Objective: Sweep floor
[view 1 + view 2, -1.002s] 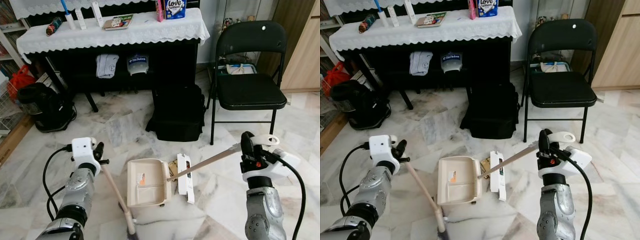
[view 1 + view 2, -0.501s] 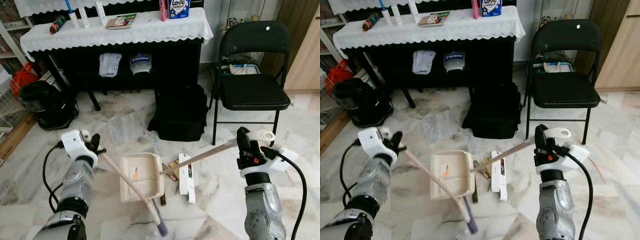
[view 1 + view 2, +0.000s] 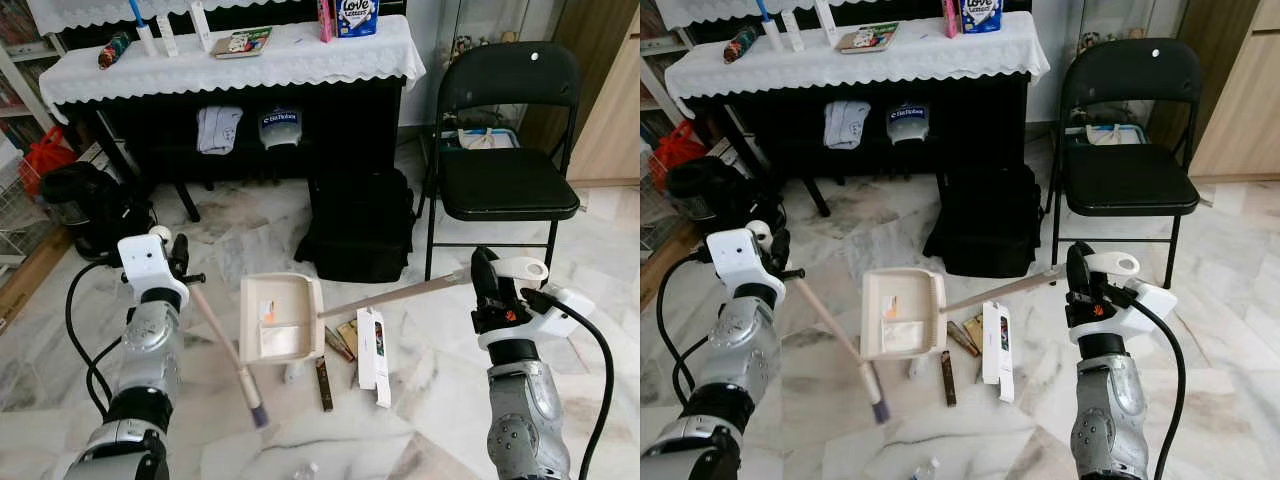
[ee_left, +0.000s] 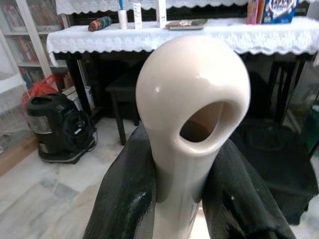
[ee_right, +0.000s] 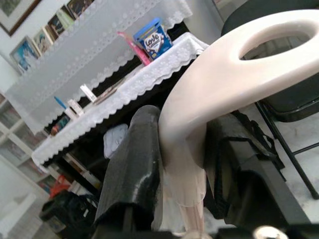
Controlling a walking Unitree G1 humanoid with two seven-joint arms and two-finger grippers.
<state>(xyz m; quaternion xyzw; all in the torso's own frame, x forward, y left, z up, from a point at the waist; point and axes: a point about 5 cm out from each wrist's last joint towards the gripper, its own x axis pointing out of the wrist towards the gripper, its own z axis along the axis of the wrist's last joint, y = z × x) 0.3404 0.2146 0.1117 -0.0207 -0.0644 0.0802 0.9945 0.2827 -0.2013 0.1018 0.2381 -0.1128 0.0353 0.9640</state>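
Since a second ago your dustpan (image 3: 281, 315) has come up off the marble floor (image 3: 560, 300) and shifted toward the black bag (image 3: 358, 227); it now hangs tilted in the air on its long handle, and the litter it had been lying beside or over is uncovered. Your brush (image 3: 221, 343) has swung too: its tip sat near the bottom edge of the head view before, and now it points down at bare floor to the left of the litter, apparently just off the surface.

Your right gripper (image 3: 487, 292) is clenched on the looped end of the dustpan handle; the right wrist view shows both black fingers (image 5: 133, 164) pressed against the cream grip. Your left gripper (image 3: 176, 262) is likewise clamped around the top of the brush, its fingers (image 4: 125, 199) hugging the loop.

As for progress, judge it as barely begun. A white carton (image 3: 371, 346), a dark stick-like piece (image 3: 323, 381), a small brown packet (image 3: 347, 335) and a pale scrap (image 3: 291, 372) under the pan all lie on the floor in front of the bag, and something small and clear (image 3: 303, 470) sits near the bottom edge of the view. The pan's tray looks mostly empty apart from a label. You still have to set the pan down beside the litter, sweep everything in, and lift it away.
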